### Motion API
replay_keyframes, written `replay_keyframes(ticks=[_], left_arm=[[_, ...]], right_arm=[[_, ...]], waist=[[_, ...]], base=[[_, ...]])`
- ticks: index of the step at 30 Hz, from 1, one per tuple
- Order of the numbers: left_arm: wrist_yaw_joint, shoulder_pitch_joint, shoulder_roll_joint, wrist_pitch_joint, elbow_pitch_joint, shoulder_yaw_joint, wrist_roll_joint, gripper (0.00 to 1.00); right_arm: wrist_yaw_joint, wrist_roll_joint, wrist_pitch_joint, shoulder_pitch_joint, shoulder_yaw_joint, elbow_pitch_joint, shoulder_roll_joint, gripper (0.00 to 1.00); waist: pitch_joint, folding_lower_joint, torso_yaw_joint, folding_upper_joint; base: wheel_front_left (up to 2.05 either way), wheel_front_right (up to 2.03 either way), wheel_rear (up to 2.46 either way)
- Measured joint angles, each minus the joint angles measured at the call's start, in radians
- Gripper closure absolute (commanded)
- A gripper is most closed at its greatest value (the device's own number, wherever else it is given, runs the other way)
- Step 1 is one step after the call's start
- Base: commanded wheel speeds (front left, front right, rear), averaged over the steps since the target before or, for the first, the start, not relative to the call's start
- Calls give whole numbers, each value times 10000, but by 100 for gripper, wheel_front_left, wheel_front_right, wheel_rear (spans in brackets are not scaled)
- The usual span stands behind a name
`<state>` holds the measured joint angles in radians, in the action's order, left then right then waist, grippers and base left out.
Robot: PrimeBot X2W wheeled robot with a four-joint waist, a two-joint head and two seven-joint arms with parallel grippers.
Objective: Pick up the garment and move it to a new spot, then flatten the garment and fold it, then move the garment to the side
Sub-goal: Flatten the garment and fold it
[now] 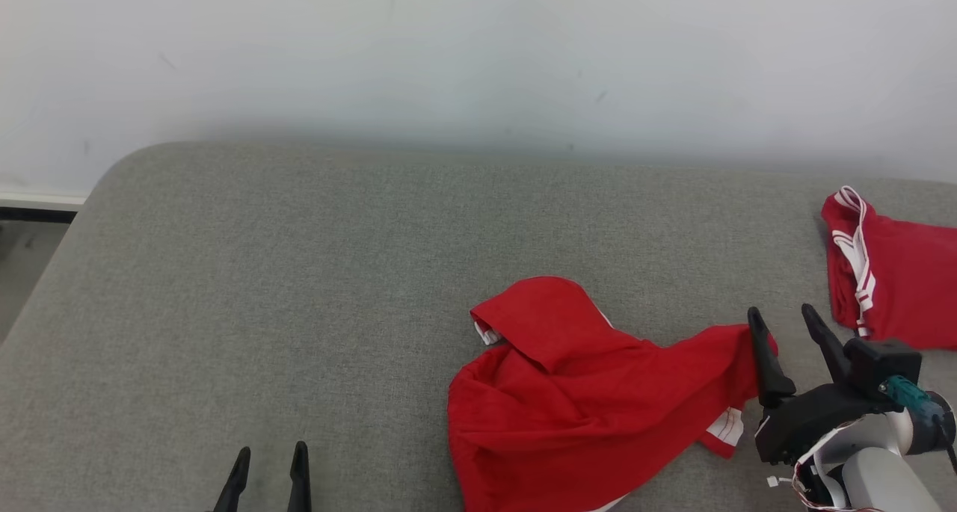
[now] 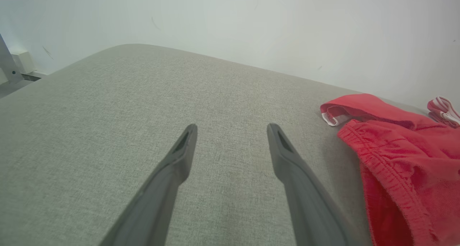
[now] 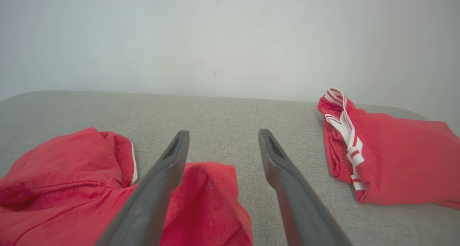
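Note:
A crumpled red garment [image 1: 583,392] with white trim lies on the grey padded surface [image 1: 299,288], right of centre; it also shows at the right of the left wrist view [image 2: 395,156] and at the lower left of the right wrist view [image 3: 72,188]. My right gripper [image 1: 785,319] stands open at the garment's right corner, nothing between its fingers [image 3: 169,167]; that corner [image 3: 212,195] lies loose under the gap. My left gripper [image 1: 271,456] is open at the lower left, over bare fabric [image 2: 231,129], well left of the garment.
A second red garment [image 1: 897,280] with white stripes lies folded at the far right [image 3: 388,159], close to my right gripper. A pale wall [image 1: 478,56] runs behind the surface. The surface's rounded left edge [image 1: 82,198] drops to the floor.

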<state>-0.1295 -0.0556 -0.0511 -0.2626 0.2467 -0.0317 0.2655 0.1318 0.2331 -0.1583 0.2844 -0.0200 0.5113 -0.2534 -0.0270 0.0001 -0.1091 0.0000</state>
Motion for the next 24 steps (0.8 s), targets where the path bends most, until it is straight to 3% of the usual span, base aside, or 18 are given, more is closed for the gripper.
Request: replay_keyframes(ticks=[11, 17, 24], left_arm=[[0, -171, 2, 0, -86, -694, 2, 0], [0, -277, -29, -2, -176, -1967, 0, 0], [-2, -430, -322, 0, 73, -3377, 251, 0]], right_arm=[[0, 393, -989, -1040, 341, -1369, 537, 0], [0, -31, -1034, -2208, 464, -2554, 1312, 0], [0, -259, -1034, -3219, 890, -3091, 1848, 0]], waist=[[261, -1, 475, 0], [308, -1, 698, 0], [253, -1, 898, 0]], base=[[0, 0, 0], [0, 0, 0], [0, 0, 0]])
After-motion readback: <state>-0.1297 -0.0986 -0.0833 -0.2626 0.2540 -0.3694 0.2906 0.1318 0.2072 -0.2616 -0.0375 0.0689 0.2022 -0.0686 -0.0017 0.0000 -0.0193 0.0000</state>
